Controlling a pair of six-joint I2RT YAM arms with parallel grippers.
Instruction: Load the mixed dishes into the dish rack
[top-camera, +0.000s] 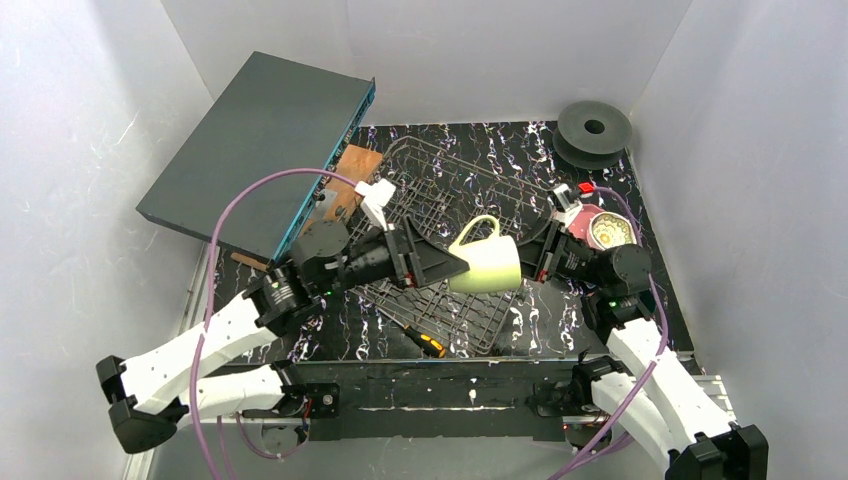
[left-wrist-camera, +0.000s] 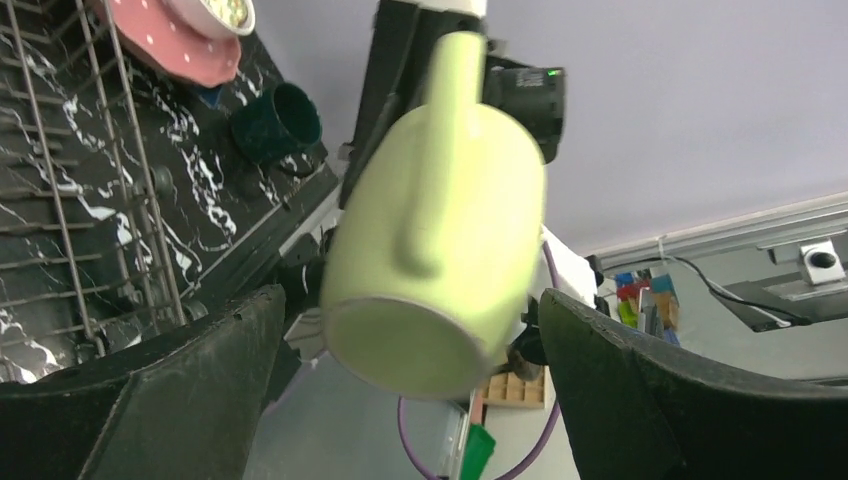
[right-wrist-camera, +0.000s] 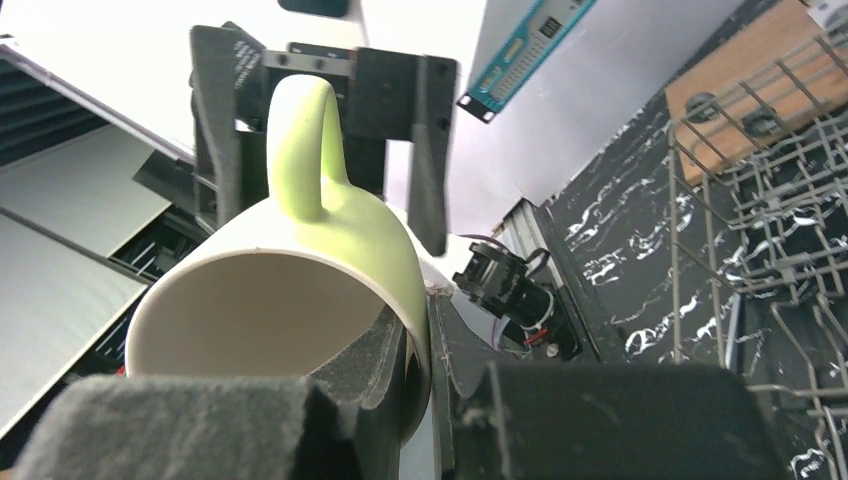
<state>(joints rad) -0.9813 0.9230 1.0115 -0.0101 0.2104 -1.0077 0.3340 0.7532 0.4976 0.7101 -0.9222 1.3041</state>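
- Black marbled tabletop (top-camera: 520, 140), walled in white, carries the wire dish rack (top-camera: 440, 180) at mid-frame.
- Over the rack's lower right part, the pale yellow-green mug (top-camera: 487, 265) hangs on its side with its handle up.
- Right gripper (right-wrist-camera: 415, 350) pinches the rim, one finger inside and one outside, leaving the base free.
- Left gripper (left-wrist-camera: 410, 305) faces that base with fingers spread either side, seemingly not touching it; this is probably a handover for a better placing grip.
- Pink speckled plate (top-camera: 583, 222) and white bowl (top-camera: 611, 232) sit right of the rack, not yet loaded.
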